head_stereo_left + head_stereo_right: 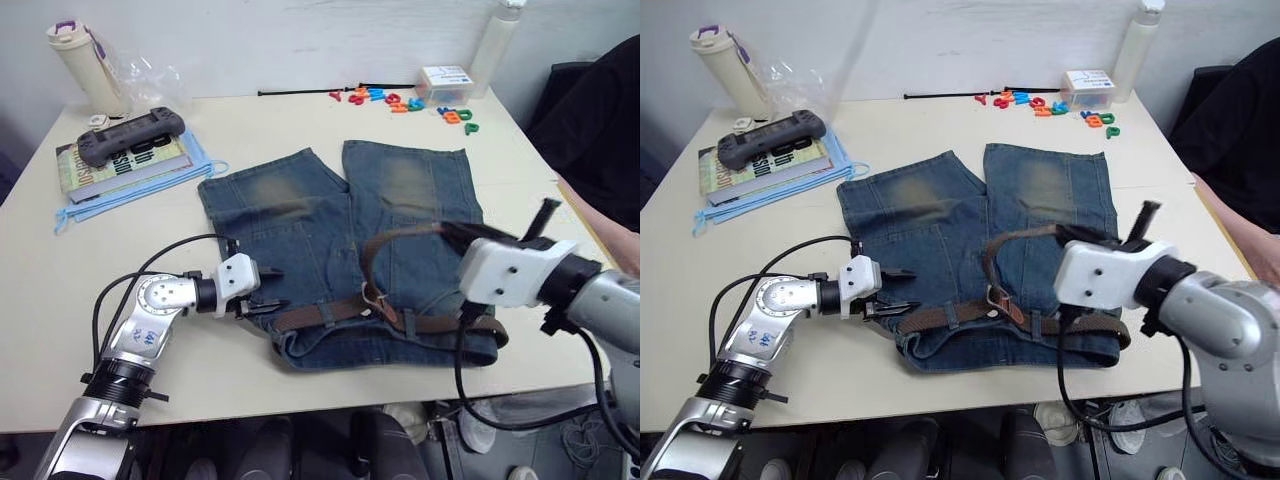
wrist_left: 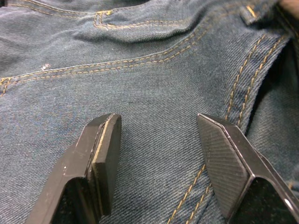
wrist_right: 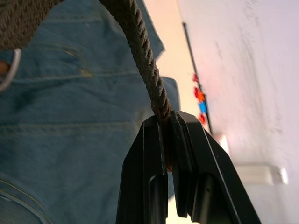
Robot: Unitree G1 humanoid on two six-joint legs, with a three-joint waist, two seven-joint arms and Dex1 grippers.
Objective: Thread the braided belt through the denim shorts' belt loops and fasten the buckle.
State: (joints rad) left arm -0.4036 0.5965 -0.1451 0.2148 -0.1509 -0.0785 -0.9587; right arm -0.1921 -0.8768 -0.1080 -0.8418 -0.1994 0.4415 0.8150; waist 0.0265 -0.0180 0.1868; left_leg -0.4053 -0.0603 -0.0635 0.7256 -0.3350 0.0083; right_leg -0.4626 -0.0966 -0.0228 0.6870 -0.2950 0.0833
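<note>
The denim shorts [image 1: 340,225] lie flat in the middle of the table, waistband toward me. The braided belt [image 1: 320,314] runs along the waistband under a belt loop [image 1: 409,322]. Near the tan end and buckle [image 1: 371,297] it arcs up to my right gripper [image 1: 455,232]. That gripper [image 3: 167,140] is shut on the braided strap [image 3: 140,46], held above the right leg. My left gripper [image 1: 268,290] is open at the waistband's left end. Its fingers [image 2: 103,154] hover close over bare denim with nothing between them.
A book [image 1: 120,165] with a black game controller [image 1: 130,135] lies at the back left beside a capped bottle [image 1: 85,65]. Coloured letter magnets [image 1: 400,100], a white box [image 1: 445,82] and a white bottle [image 1: 495,45] are at the back right. A person's dark sleeve [image 1: 600,110] is at the right edge.
</note>
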